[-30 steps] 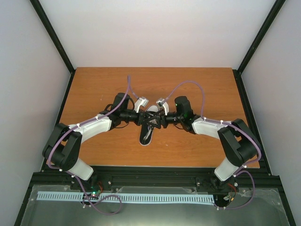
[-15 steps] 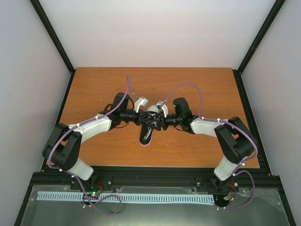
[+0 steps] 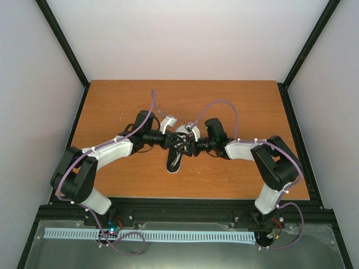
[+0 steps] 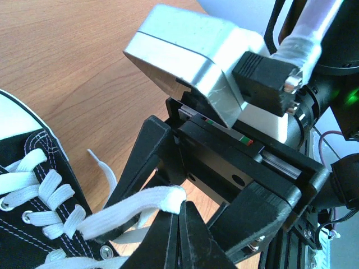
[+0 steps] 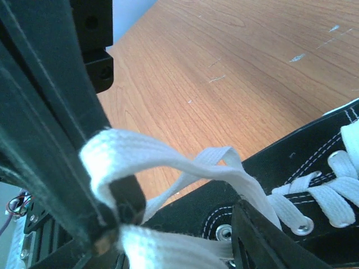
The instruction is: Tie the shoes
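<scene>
Surface: orange-brown wooden table (image 3: 112, 106).
On it: black sneaker (image 3: 174, 162), beneath left gripper (image 3: 177, 143) and right gripper (image 3: 185, 147).
Loose lace (image 4: 100, 167): tip flat beside left gripper.

From above, the sneaker (image 3: 175, 163), midway between side edges of the bench (image 3: 112, 106), is mostly hidden under the meeting fingers (image 3: 174, 142), its laces (image 4: 129, 207) too small to trace; both wrist views crop the sneaker at frame edges.
</scene>
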Controlling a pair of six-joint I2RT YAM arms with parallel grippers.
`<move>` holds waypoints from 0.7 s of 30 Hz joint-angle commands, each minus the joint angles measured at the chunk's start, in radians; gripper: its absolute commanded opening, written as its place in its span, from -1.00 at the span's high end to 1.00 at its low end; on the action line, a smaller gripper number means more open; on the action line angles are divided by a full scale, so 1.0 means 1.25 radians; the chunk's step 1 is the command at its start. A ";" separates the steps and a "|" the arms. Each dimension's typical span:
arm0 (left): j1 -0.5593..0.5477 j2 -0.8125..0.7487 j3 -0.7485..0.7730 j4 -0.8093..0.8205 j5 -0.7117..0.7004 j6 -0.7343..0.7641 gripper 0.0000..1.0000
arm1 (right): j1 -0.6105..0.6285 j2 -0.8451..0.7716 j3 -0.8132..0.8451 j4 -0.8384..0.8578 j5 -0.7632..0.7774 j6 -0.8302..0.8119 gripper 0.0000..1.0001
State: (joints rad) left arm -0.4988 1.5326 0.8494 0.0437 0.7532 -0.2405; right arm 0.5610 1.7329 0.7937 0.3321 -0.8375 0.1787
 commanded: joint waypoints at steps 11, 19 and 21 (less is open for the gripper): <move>0.005 -0.006 0.014 -0.001 0.012 -0.004 0.98 | 0.006 0.020 0.003 0.026 0.085 -0.007 0.54; 0.006 -0.020 0.010 -0.009 -0.029 0.005 0.98 | 0.005 0.013 -0.010 0.031 0.105 -0.004 0.94; 0.008 -0.023 0.011 -0.009 -0.029 0.005 0.99 | 0.006 0.001 -0.018 0.022 0.111 -0.009 0.93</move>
State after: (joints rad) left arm -0.4953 1.5326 0.8494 0.0391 0.7250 -0.2401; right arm 0.5625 1.7443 0.7918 0.3489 -0.7242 0.1837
